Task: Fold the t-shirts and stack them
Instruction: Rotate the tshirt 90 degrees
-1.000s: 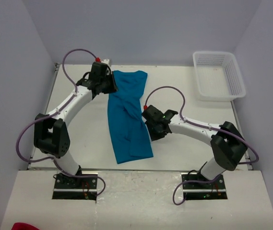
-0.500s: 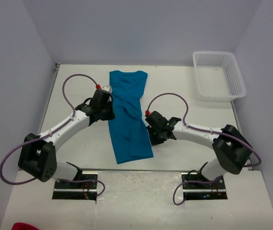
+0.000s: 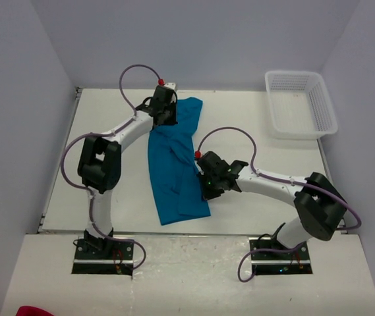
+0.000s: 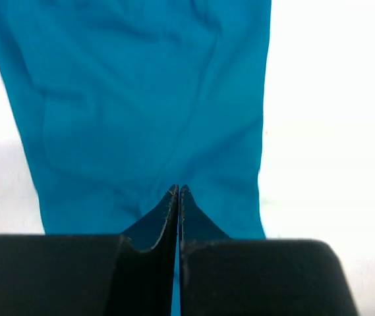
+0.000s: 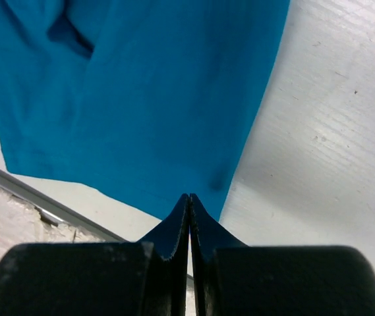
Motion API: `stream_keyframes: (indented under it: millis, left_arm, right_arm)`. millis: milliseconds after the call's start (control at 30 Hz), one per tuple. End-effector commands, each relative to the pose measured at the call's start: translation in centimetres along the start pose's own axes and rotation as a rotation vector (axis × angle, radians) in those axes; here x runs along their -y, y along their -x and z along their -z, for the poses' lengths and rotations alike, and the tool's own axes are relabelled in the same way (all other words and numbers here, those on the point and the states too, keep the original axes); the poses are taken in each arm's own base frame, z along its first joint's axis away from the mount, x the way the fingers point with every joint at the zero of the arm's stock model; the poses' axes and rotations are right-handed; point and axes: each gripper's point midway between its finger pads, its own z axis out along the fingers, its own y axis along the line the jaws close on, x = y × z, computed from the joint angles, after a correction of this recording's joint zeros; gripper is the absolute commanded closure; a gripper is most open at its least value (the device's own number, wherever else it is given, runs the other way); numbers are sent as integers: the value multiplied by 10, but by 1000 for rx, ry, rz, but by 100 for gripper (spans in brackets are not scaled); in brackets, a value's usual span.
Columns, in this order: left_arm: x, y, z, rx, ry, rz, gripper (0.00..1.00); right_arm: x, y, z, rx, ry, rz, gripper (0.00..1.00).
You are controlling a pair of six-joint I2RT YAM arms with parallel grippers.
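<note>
From above I see one teal t-shirt [image 3: 174, 178] lying on the table [image 3: 108, 184] as a long, narrow, wrinkled strip that runs from the far side toward the arm bases. Its sleeves and collar are folded out of sight or too creased for me to pick out. The left gripper [image 4: 178, 191] sits at the far end of the strip, and the arm's wrist hides that corner of the cloth in the overhead view. Its wrist camera shows the jaws pressed fully together with their tips over the teal fabric, but I cannot tell whether any cloth is pinched. The right gripper [image 5: 188, 196] is at the strip's right edge, toward the near end. Its jaws are also closed tight, right where the cloth's edge meets bare table, and again I cannot make out a fold between them. A white mesh basket [image 3: 294, 74] stands at the far right corner, well apart from the shirt. A red scrap [image 3: 34, 311] is cut off at the bottom edge of the overhead view, too little of it for me to identify.
</note>
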Motion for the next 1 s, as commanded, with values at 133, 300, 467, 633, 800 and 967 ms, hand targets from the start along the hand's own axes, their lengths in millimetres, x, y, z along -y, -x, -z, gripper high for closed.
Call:
stream_keyframes:
  millis: [133,300,467,633,800,967]
  left_arm:
    - [-14,35,-72,-6,-31,-26,100]
    - [-17,32,-93,-17,-77,-20,100]
    - [-38,20,-118,-50,-83,6,100]
    - [-68,17,-142,-65,-85,64,100]
    - [-88,28,-159,-50,-120,133,100]
    - [-84,39,-163,-20,-161,133,98]
  right_arm:
    - [-25,8,-13,-44,35,0,100]
    - [-28,7,-25,-72,13,-8,100]
    - [-29,3,-33,-92,-4,-31,100]
    - [-25,-12,-43,-127,-27,-64,100]
    - [-15,-33,-61,-185,-60,-99,100]
    - [-14,-43,-67,-198,-55,-109,100]
